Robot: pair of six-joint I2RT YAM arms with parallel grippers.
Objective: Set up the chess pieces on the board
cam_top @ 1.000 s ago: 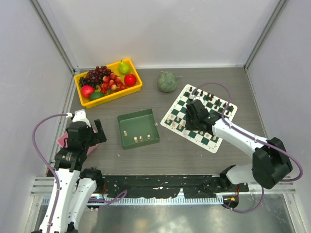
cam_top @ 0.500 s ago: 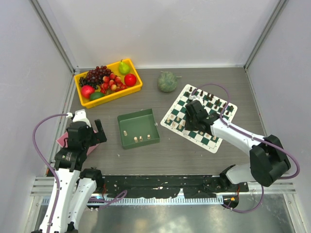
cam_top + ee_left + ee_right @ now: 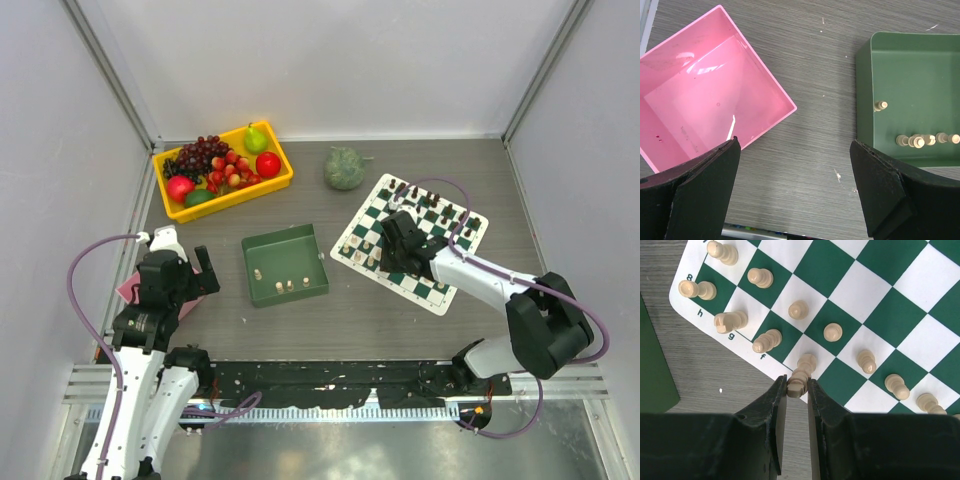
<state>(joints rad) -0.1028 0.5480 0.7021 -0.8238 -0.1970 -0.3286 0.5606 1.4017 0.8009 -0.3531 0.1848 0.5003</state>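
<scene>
Over the board (image 3: 860, 290), right fingers (image 3: 781, 399) clamp a cream piece (image 3: 796, 384) at its edge, just beside a neighbour (image 3: 807, 362) — a knock on release could topple it — left fingers (image 3: 870, 175) apart, idle.

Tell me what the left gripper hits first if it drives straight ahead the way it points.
Likely bare table, between the pink tray and the green tray; the left gripper has open jaws framing only tabletop. Depth is unclear.
</scene>
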